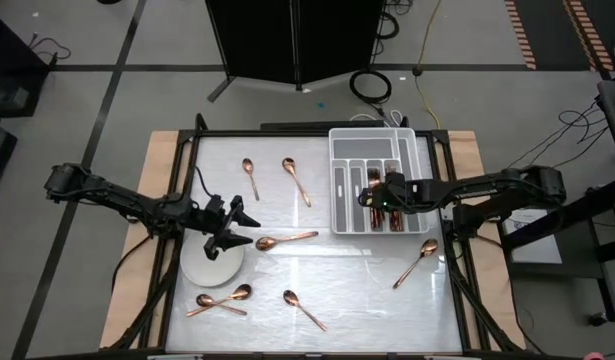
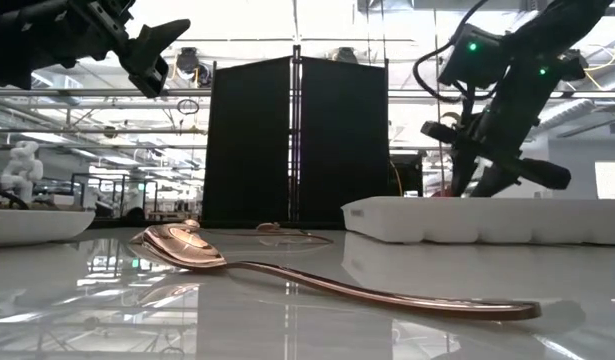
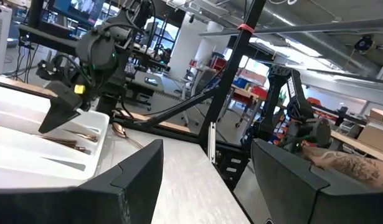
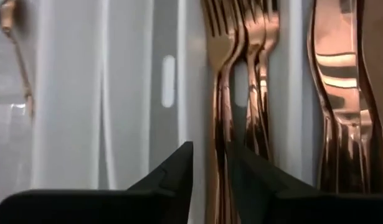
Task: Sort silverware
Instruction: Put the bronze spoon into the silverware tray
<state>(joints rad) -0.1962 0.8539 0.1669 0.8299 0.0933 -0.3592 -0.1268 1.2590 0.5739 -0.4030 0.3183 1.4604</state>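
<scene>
Silverware is lying in two places: forks (image 4: 225,93) are sitting in the tray (image 1: 339,180) at two o'clock, and spoons (image 1: 287,240) are lying scattered across the table (image 1: 387,300). Right gripper (image 1: 372,195) is hanging over the forks, fingers slightly parted, gripping nothing. Left gripper (image 1: 237,228) is hovering wide apart and empty beside the plate (image 1: 202,268), partly hiding it.

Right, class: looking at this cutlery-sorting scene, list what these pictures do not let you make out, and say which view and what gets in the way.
- High view: the right hand covers part of the tray; the cutlery under it cannot be counted.
- Right wrist view: the forks and knives are cut off by the edges.
- Low view: the tray's wall hides its contents; the plate is cut off.
- Left wrist view: the left hand blocks the table below.
</scene>
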